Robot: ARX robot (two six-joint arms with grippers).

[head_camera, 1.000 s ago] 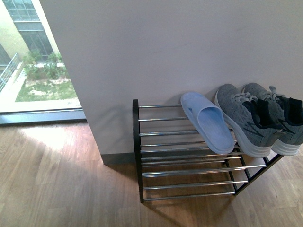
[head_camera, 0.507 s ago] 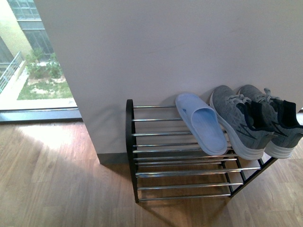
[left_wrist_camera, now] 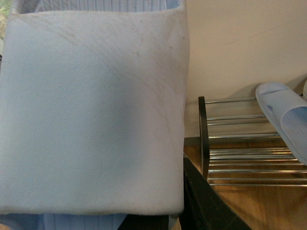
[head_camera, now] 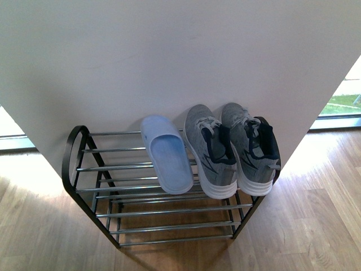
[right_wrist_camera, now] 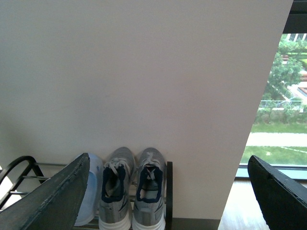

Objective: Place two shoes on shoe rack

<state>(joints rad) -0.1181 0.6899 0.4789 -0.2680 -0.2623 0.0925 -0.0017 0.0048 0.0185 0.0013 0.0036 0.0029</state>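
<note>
**Rack centred in view; second slide held at the left arm**

Change: one second ago the shoe rack (head_camera: 163, 186) sat at the right of the front view, with a window at far left. It now sits centred, and a window strip shows at far right. The camera has swung; the shoes on the rack keep their arrangement. Judgement: the robot is lining up with the free left part of the top shelf.

On the top shelf, from left: one pale blue slide (head_camera: 167, 160), then two grey sneakers (head_camera: 232, 148), side by side and touching. Each has its long axis across the bars, toe toward the wall (head_camera: 169, 56), heel at the front edge.

Left gripper: the left wrist view is filled by a second pale blue slide (left_wrist_camera: 91, 110), evidently clamped by the left gripper; the fingers are barely visible. Its orientation cannot be read.

Right gripper (right_wrist_camera: 168, 191): jaws spread wide, empty, facing the sneakers.

Remaining: this slide is not yet on the rack.
</note>
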